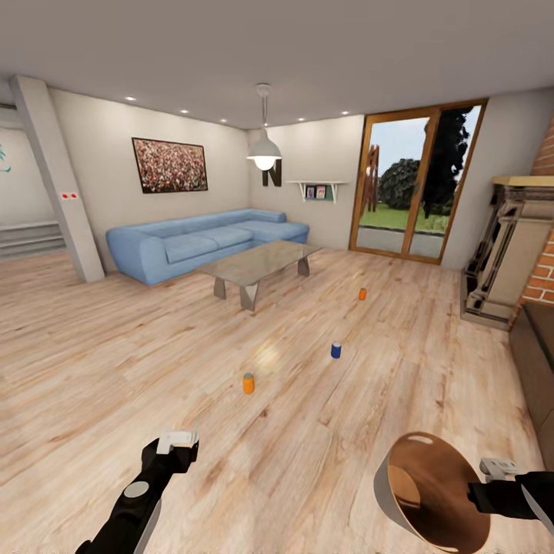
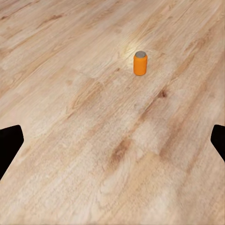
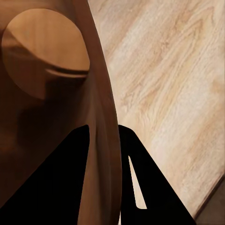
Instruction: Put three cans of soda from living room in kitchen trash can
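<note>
1. Right claw (image 1: 483, 492) is clamped on the rim of the off-white tapered trash bucket with the brown inside (image 1: 431, 492), tipped so its mouth faces the camera. Looks empty to me.
2. Left claw (image 1: 175, 443) is spread wide, holding nothing.
3. All 3 soda cans stand on the wood floor (image 1: 115, 369): near orange can (image 1: 248, 383) just ahead of the left claw, dark blue can (image 1: 335, 350) beyond, far orange can (image 1: 362, 294) farthest.
4. So 0 binned, 3 left.
</note>
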You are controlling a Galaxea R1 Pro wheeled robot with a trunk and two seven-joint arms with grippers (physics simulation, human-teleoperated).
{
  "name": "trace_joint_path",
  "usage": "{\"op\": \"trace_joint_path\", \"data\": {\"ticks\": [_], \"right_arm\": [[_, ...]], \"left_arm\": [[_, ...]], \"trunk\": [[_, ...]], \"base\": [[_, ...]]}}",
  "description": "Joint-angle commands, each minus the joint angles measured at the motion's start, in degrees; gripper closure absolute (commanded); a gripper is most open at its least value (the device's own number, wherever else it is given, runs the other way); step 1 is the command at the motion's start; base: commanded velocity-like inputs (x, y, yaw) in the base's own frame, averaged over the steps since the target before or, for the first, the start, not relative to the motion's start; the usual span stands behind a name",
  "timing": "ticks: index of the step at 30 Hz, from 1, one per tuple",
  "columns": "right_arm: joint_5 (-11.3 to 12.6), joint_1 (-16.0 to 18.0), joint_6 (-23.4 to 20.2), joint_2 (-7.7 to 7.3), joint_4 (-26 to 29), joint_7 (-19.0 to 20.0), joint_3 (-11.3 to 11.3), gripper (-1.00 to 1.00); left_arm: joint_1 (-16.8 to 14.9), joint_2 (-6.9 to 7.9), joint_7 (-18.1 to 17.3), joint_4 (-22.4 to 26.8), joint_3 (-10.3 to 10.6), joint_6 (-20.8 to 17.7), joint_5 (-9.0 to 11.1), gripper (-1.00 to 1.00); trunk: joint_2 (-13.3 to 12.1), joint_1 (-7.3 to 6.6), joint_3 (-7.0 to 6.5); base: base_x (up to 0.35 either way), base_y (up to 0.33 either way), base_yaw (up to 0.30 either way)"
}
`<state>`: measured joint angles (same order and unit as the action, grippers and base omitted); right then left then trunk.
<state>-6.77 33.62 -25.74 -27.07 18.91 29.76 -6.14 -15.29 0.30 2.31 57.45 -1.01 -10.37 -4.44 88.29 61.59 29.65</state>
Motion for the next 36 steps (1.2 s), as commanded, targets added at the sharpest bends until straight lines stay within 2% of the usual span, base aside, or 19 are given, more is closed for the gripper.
{"op": "trace_joint_path", "data": {"ticks": [1,13,19,23,36], "right_arm": [[0.75,0.04,-0.18,0.00,0.07,0.14,-0.28,1.00],[0.69,-0.17,0.62,0.38,0.34,1.18,-0.25,1.00],[0.63,-4.05,5.01,0.38,1.02,3.76,-0.26,1.00],[0.50,-5.20,6.24,0.45,0.89,4.31,-0.04,1.00],[0.50,-5.74,3.02,1.81,1.06,4.09,-0.21,1.00]], "left_arm": [[0.00,-0.01,0.01,0.01,-0.01,0.00,0.01,-1.00],[0.00,-0.12,0.00,0.70,0.03,-0.08,0.03,-1.00],[0.00,-0.09,0.04,0.73,-0.01,-0.09,0.07,-1.00],[0.00,-0.10,-0.01,1.57,0.02,-0.13,0.10,-1.00],[0.00,-0.07,-0.06,2.31,-0.01,-0.29,0.08,-1.00]], "trunk": [[0.01,0.00,0.09],[0.01,0.00,0.97],[0.01,0.00,1.05],[0.01,0.00,1.06],[0.01,0.00,1.06]], "base": [[0.000,0.000,0.000],[0.000,0.000,0.000],[0.000,0.000,0.000],[0.000,0.000,0.000],[0.000,0.018,-0.046]]}}
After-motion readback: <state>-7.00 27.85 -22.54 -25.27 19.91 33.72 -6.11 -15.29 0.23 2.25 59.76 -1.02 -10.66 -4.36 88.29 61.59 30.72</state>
